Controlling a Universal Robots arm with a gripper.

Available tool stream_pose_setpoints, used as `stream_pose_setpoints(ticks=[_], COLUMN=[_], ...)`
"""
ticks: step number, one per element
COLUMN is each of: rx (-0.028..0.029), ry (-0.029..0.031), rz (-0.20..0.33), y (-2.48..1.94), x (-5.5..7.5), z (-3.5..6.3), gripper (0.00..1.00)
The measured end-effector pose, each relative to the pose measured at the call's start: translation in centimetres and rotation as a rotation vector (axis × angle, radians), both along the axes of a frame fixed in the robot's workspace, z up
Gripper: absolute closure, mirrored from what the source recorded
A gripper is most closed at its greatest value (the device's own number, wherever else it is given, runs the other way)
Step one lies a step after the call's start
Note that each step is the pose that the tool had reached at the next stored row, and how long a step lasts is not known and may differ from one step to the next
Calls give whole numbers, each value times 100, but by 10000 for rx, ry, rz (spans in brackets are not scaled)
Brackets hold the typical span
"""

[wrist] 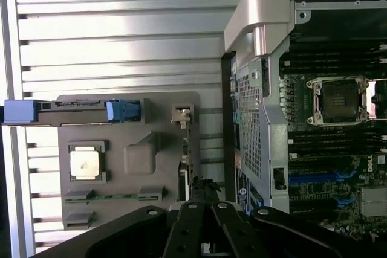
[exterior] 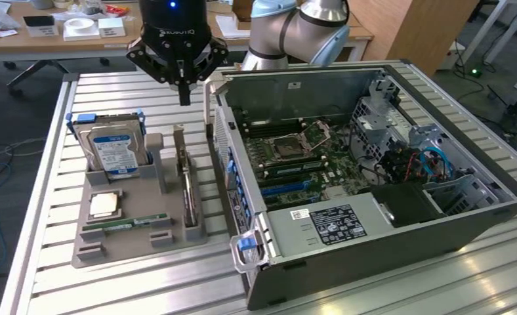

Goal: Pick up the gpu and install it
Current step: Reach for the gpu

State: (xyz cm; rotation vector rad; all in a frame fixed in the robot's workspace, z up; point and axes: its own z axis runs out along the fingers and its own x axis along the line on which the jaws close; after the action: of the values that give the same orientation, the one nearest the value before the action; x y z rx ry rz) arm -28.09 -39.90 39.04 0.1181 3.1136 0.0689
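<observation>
Hanging straight down with fingertips pressed together on nothing, the black gripper (exterior: 185,98), lettered Robotiq, hovers over the thin dark gpu card (exterior: 187,184). The card stands on edge in the grey plastic tray (exterior: 136,241), at the gripper's six o'clock in the exterior view.

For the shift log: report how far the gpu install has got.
Nothing looks done: the gpu stands on edge in the grey tray. In hand: the gripper, shut and empty, hangs above it. Left: the pickup, and seating it in the open computer case.
</observation>
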Motion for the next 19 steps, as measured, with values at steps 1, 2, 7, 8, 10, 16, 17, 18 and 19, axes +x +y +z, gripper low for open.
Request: stream_pose_setpoints(ticks=[1,2,7,8,10,16,17,18,19], rx=[0,0,0,0,0,0,0,0,0], ry=[1,1,1,1,1,0,0,1,1], rz=[1,1,-1,-1,-1,-1,-1,-1,0], y=[-5,-12,-85,-105,-146,-278,-298,-318,-337], x=[-1,-2,-7,-7,-9,-16,-18,-19,-20], z=[0,0,0,0,0,0,0,0,0], gripper=[89,89,89,89,89,89,89,89,89])
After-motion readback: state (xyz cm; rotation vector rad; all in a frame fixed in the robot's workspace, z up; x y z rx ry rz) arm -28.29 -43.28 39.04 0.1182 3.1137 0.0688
